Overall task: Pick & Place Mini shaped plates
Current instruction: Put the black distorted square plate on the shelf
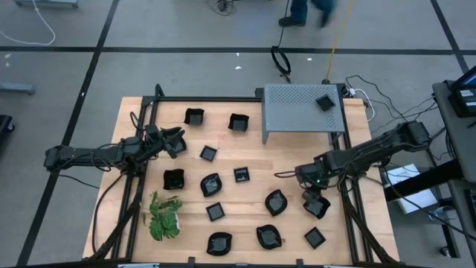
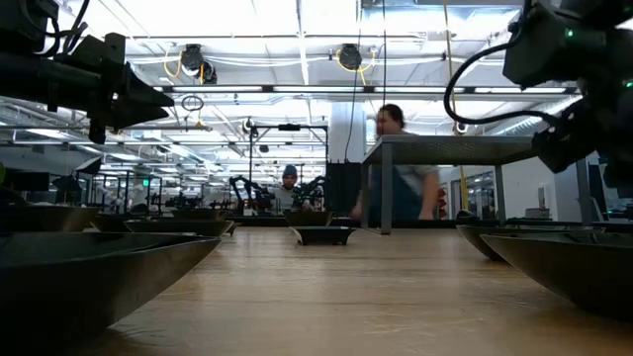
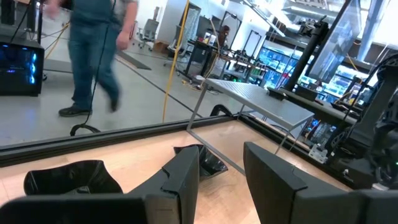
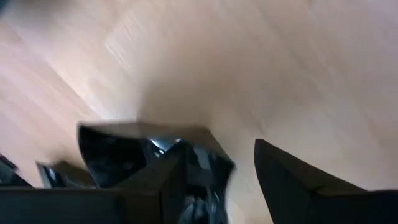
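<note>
Several mini shaped plates, small glossy black dishes, lie scattered over the wooden table (image 1: 245, 201). One plate (image 1: 325, 103) rests on top of the grey perforated box (image 1: 297, 112). My right gripper (image 1: 313, 198) hovers low over a plate (image 1: 318, 208) near the table's right side. In the right wrist view that plate (image 4: 118, 155) lies beside and partly under one finger, and the right gripper (image 4: 219, 149) is open, with part of the plate between its fingers. My left gripper (image 1: 178, 141) waits at the table's left, and the left wrist view shows it (image 3: 221, 155) open and empty, with a plate (image 3: 71, 177) beyond it.
A green leafy plant (image 1: 163, 216) sits at the front left. A black metal frame (image 1: 141, 186) runs along the table's sides. Cables trail off the back right corner. A person (image 1: 301, 11) walks on the floor behind the table, and the person (image 2: 396, 178) also shows beyond the box.
</note>
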`<act>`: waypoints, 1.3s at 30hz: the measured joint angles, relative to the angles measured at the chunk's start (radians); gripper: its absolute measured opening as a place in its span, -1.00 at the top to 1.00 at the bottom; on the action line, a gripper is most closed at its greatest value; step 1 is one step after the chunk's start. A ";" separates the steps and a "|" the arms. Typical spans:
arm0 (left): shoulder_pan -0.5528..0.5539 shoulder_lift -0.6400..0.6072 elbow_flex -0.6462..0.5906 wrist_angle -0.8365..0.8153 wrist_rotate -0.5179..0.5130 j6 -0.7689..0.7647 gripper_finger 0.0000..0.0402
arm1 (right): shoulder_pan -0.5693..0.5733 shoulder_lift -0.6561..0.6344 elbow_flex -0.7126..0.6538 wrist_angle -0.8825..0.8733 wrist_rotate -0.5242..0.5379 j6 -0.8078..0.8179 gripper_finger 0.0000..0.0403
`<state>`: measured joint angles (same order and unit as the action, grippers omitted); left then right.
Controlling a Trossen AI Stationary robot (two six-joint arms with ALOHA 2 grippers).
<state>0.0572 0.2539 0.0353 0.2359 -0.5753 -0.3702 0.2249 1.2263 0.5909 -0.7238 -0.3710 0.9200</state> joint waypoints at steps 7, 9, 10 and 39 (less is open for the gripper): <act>0.000 0.000 0.000 0.000 0.000 0.000 0.36 | 0.000 0.000 -0.036 0.067 0.001 0.063 0.38; 0.000 0.000 0.000 0.000 0.000 0.000 0.36 | 0.000 0.000 -0.036 0.070 -0.001 0.060 0.52; 0.000 0.000 0.000 0.000 0.000 0.000 0.36 | 0.000 0.000 -0.036 0.070 -0.002 0.058 0.60; 0.000 0.000 0.000 0.000 0.000 0.000 0.36 | -0.093 -0.369 0.109 0.250 0.224 -0.079 1.00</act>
<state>0.0572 0.2542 0.0349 0.2359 -0.5754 -0.3702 0.1319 0.8573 0.6999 -0.4743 -0.1468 0.8410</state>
